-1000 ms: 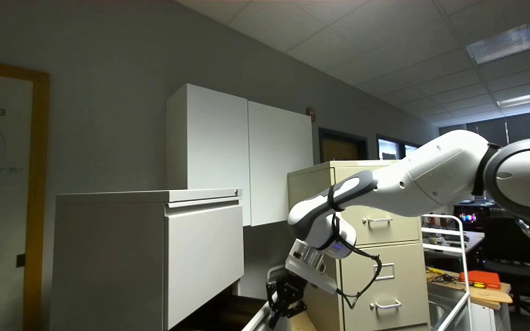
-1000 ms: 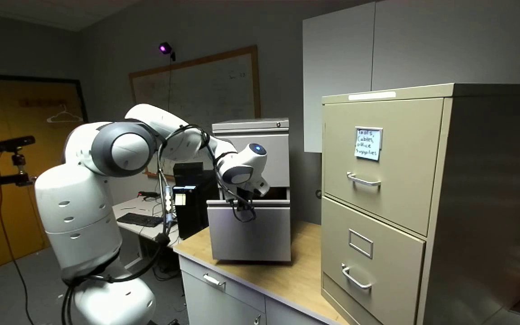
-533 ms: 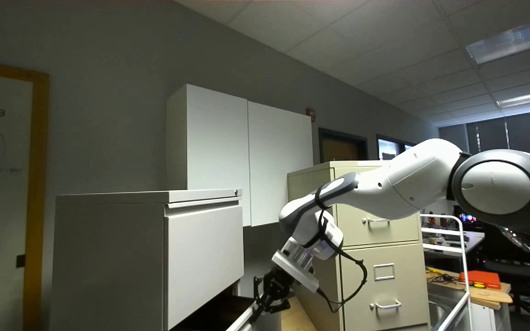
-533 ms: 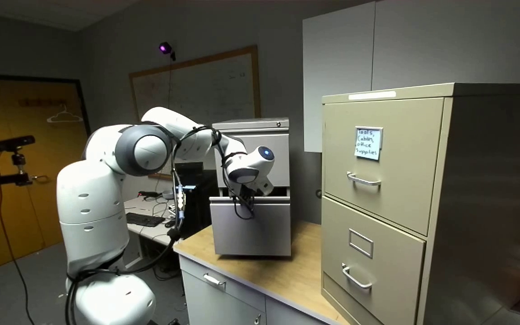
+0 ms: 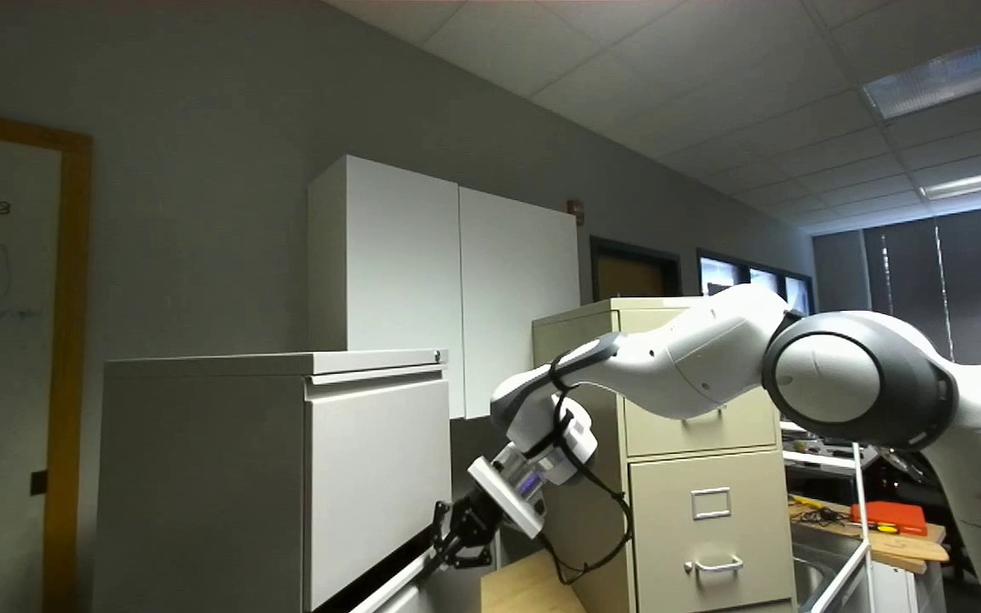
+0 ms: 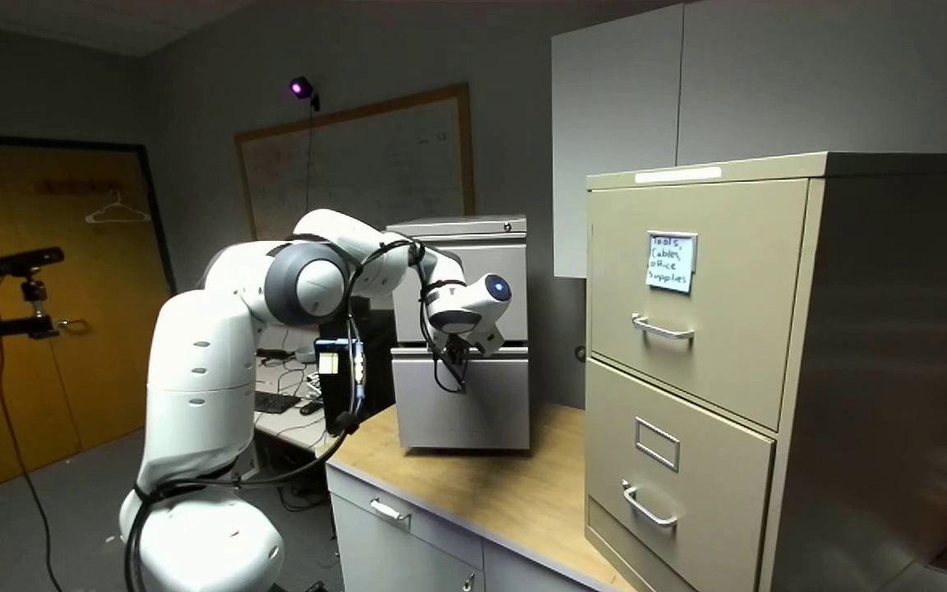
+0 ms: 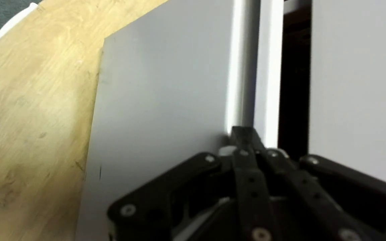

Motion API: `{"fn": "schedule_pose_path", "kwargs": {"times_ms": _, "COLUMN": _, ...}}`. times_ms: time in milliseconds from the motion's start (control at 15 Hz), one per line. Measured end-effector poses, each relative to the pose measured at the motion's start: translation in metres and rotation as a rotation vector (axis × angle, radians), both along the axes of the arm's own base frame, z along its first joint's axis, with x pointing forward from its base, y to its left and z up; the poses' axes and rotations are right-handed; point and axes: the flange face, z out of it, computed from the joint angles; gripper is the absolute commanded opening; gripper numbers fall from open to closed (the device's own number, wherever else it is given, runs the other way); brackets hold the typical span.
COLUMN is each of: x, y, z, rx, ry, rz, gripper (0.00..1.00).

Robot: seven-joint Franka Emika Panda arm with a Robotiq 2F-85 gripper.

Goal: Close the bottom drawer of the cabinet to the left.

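The cabinet (image 5: 201, 477) is pale grey-white, with its upper drawer front flush; it also shows in an exterior view (image 6: 506, 279). The bottom drawer (image 6: 482, 415) sticks out slightly. In the wrist view its front (image 7: 166, 83) stands left of a narrow dark gap beside the upper drawer front (image 7: 357, 83). In an exterior view only its top edge (image 5: 397, 587) shows. My gripper (image 7: 243, 130) is shut, with nothing seen between its fingers. Its fingertips rest at the grooved lip along the drawer's top edge. The gripper also shows at the drawer in both exterior views (image 5: 429, 572) (image 6: 460, 385).
A beige filing cabinet (image 6: 695, 247) stands right of the cabinet, near the arm. Both stand by a wooden countertop (image 6: 556, 501). White wall cupboards (image 5: 405, 281) hang behind. A desk with a keyboard (image 6: 276, 402) is to the left. A loose cable (image 5: 593, 566) hangs from the wrist.
The bottom drawer has slid inward and its dark opening has narrowed to a thin gap. My arm and shut gripper have moved with it toward the cabinet.
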Motion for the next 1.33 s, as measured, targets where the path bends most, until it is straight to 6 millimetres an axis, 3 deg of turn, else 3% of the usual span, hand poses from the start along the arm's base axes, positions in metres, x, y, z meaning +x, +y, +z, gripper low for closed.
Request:
{"fn": "schedule_pose_path", "kwargs": {"times_ms": 67, "x": 0.009, "y": 0.0, "z": 0.012, "rx": 0.016, "ry": -0.028, "rz": -0.01, "gripper": 0.0}}
{"fn": "schedule_pose_path", "kwargs": {"times_ms": 333, "x": 0.042, "y": -0.001, "z": 0.108, "rx": 0.063, "ry": -0.215, "rz": -0.034, "gripper": 0.0}}
{"fn": "schedule_pose_path", "kwargs": {"times_ms": 467, "x": 0.046, "y": -0.005, "z": 0.126, "rx": 0.063, "ry": -0.234, "rz": -0.007, "gripper": 0.0}}
{"fn": "schedule_pose_path", "kwargs": {"times_ms": 667, "x": 0.05, "y": -0.01, "z": 0.133, "rx": 0.054, "ry": -0.228, "rz": 0.042, "gripper": 0.0}}
{"fn": "schedule_pose_path", "kwargs": {"times_ms": 800, "x": 0.053, "y": -0.011, "z": 0.134, "rx": 0.041, "ry": -0.221, "rz": 0.066, "gripper": 0.0}}
{"fn": "schedule_pose_path", "kwargs": {"times_ms": 933, "x": 0.055, "y": -0.016, "z": 0.121, "rx": 0.04, "ry": -0.19, "rz": 0.078, "gripper": 0.0}}
{"fn": "schedule_pose_path", "kwargs": {"times_ms": 1333, "x": 0.033, "y": -0.044, "z": 0.02, "rx": 0.088, "ry": 0.025, "rz": 0.085, "gripper": 0.0}}
